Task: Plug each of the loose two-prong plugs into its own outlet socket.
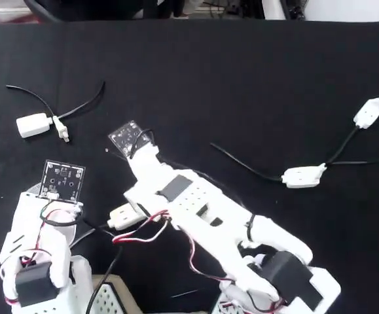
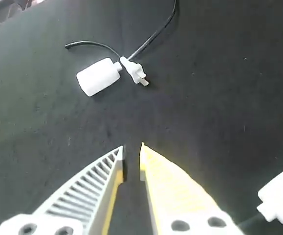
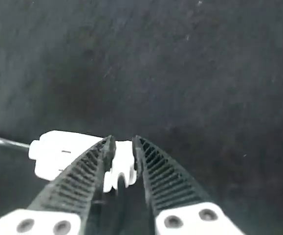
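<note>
A loose white socket block (image 1: 33, 124) (image 2: 98, 76) lies at the far left of the black table. Its small two-prong plug (image 1: 61, 129) (image 2: 135, 72) lies right beside it, unplugged, with black cords trailing off. My left gripper (image 2: 131, 147) is shut and empty, a good way short of that pair. My right gripper (image 3: 122, 147) is shut on a white plug (image 3: 123, 159) that touches a second white socket block (image 3: 58, 152) (image 1: 120, 216). I cannot tell whether the plug is seated in that block. The same block shows at the left wrist view's edge (image 2: 279, 193).
Two more white plug-and-socket pairs lie joined at the right, one (image 1: 303, 175) mid-right and one (image 1: 370, 112) near the right edge, with black cords (image 1: 241, 163) between them. A perforated board (image 1: 110, 297) sits at the front edge between the arm bases.
</note>
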Robot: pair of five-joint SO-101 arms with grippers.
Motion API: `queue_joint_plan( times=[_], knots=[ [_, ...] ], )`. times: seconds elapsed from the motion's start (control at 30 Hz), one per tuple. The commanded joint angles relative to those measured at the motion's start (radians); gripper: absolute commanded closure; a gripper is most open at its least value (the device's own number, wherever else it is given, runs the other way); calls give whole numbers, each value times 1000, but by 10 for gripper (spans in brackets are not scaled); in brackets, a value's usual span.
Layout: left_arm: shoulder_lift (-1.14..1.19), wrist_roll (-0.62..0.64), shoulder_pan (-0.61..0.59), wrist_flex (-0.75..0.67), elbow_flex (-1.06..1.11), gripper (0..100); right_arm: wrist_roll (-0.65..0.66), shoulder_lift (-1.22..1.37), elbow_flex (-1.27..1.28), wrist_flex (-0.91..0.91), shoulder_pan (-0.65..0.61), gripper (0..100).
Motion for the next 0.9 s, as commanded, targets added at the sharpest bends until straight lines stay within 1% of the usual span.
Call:
queue_joint_plan(
  times=[0.0,0.07,0.23,0.37,0.53,0.7,0.77,0.87],
  knots=[
    [-5,-2,-8,-18,-7,931,-32,-81,-30,11,-18,987],
    [-5,-2,-8,-17,-7,931,-71,-111,-2,-9,-17,987],
    [-5,0,-8,-17,-5,931,-81,-209,36,-5,-17,987],
    [-5,0,-8,-17,-5,931,-129,-248,74,-8,-21,987],
    [-5,0,-8,-15,-4,931,-169,-188,76,-9,-57,987],
    [-3,0,-8,-14,-4,931,-172,-99,54,-28,-112,987],
    [-3,0,-8,-14,-4,931,-173,-90,48,-28,-123,987],
    [-3,0,-8,-14,-4,931,-209,-87,50,-21,-124,987]
  ],
)
